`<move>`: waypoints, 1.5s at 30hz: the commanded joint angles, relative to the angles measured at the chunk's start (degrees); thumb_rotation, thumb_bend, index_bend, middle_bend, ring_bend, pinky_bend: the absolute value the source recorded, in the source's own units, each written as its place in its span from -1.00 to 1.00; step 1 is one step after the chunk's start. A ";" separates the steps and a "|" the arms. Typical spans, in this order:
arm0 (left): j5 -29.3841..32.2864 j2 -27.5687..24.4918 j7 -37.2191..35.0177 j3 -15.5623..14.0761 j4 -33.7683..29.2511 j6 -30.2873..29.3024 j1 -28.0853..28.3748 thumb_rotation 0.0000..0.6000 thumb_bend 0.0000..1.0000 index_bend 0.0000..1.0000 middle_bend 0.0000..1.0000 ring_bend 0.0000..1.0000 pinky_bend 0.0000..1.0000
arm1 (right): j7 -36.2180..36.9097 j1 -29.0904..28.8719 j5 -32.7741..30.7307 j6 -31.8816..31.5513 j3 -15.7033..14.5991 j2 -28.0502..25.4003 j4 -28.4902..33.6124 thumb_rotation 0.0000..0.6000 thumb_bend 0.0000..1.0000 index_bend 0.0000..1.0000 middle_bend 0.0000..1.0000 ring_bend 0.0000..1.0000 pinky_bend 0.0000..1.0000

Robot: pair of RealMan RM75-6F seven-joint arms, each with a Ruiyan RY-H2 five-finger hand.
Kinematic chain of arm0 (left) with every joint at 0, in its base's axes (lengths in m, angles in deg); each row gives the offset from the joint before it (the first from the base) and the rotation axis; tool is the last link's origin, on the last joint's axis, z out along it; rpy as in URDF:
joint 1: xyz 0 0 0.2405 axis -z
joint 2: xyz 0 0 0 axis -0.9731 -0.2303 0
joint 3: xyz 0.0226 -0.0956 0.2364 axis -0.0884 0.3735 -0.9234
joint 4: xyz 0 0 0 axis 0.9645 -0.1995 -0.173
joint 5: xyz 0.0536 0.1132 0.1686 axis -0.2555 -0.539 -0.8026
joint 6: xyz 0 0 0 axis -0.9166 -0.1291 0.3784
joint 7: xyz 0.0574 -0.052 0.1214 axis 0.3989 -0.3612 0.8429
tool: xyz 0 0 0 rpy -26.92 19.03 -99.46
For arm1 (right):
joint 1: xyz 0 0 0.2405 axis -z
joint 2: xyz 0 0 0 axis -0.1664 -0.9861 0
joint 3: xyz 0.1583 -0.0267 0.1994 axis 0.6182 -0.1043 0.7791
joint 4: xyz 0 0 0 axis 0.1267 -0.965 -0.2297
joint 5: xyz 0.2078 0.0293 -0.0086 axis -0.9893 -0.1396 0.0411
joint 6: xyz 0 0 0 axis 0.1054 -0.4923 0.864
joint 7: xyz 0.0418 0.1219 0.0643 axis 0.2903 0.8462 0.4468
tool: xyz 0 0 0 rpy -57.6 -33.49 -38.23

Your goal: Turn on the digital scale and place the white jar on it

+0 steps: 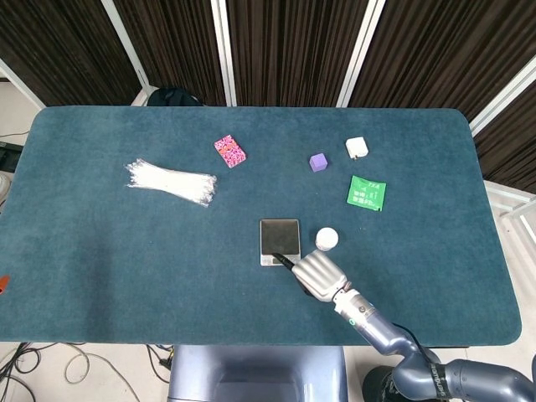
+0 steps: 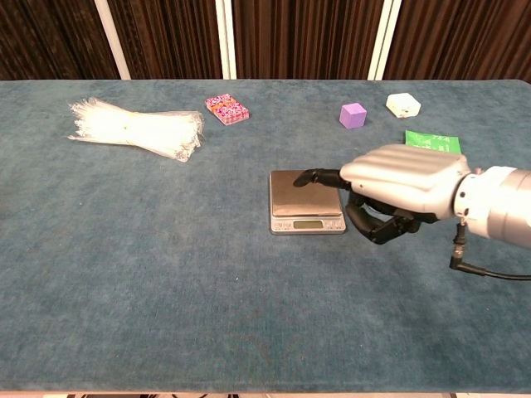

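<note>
The silver digital scale (image 1: 279, 238) (image 2: 290, 197) lies near the table's middle. Its display (image 2: 307, 224) faces the front edge. My right hand (image 1: 316, 275) (image 2: 398, 178) is at the scale's front right corner, one dark finger (image 2: 315, 177) stretched out over the scale and the others curled under, holding nothing. Whether that finger touches the scale I cannot tell. The white jar (image 1: 327, 238) stands upright just right of the scale, apart from it; in the chest view my hand hides it. My left hand shows in neither view.
A bundle of white ties (image 1: 172, 182) (image 2: 137, 127) lies at the left. A pink packet (image 1: 229, 151) lies behind and to the left of the scale; a purple cube (image 1: 317, 162), a small white box (image 1: 357, 147) and a green sachet (image 1: 367, 193) lie behind and to the right of the scale.
</note>
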 commanded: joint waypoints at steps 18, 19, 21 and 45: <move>0.39 0.14 0.37 0.08 0.16 0.17 0.14 1.00 -0.76 -1.00 -1.00 -1.00 -1.00 | -5.94 -5.89 -9.38 1.03 -1.96 5.98 -4.52 1.00 0.74 -0.85 0.61 0.67 0.95; 0.40 0.14 0.37 0.09 0.17 0.19 0.15 1.00 -0.76 -1.00 -1.00 -1.00 -1.00 | -6.05 -6.08 -9.63 0.97 -2.02 6.13 -4.64 1.00 0.74 -0.85 0.61 0.67 0.95; 0.47 0.14 0.36 0.12 0.19 0.24 0.18 1.00 -0.76 -1.00 -1.00 -1.00 -1.00 | -6.29 -6.52 -10.14 0.93 -2.13 6.44 -4.95 1.00 0.74 -0.85 0.61 0.67 0.96; 0.74 0.21 0.47 0.30 0.42 0.05 0.17 1.00 -0.77 -1.00 -1.00 -1.00 -1.00 | -6.89 -8.37 -13.01 -1.19 -5.18 7.74 -7.08 1.00 0.73 -0.85 0.61 0.67 1.00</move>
